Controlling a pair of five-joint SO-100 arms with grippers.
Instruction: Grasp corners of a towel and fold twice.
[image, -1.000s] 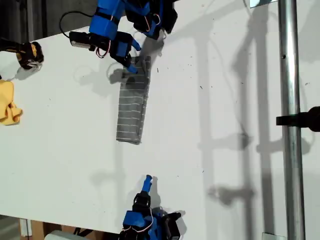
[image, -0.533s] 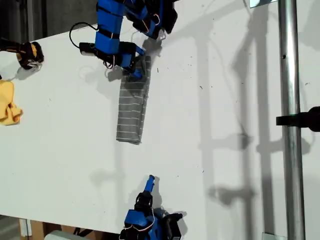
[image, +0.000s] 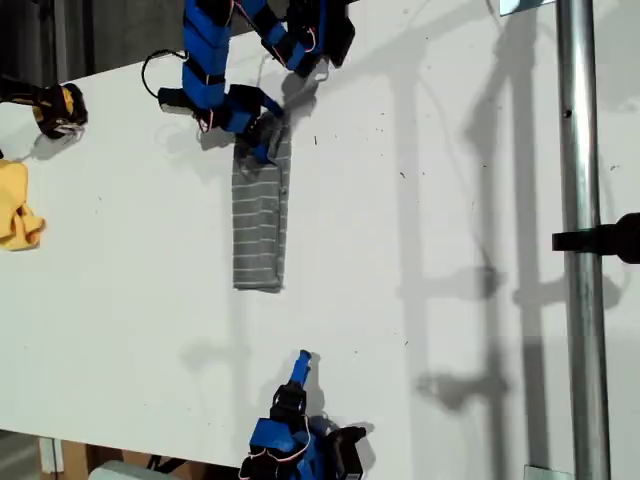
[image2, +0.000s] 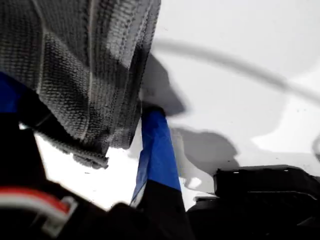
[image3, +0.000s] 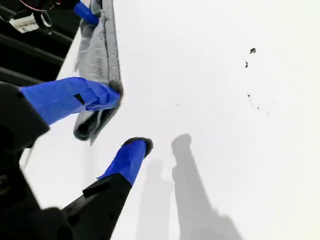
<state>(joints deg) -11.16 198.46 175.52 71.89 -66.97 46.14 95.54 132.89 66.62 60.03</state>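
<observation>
Broadly, the white table (image: 450, 200) carried the towel (image: 259, 225) as a long narrow strip, one fold evidently done, which we judged left its ends placed for the second fold. Our first gripper (image: 266, 135) was clamped on the corners (image2: 90, 150) at the strip's far end in the exterior view. Our second gripper (image3: 131, 119) stood agape and empty just short of the near end, apparently poised to take it.

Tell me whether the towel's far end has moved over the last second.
Yes. The towel's far end, at my first gripper, swung toward the exterior view's left, relative to the metal pole.
</observation>
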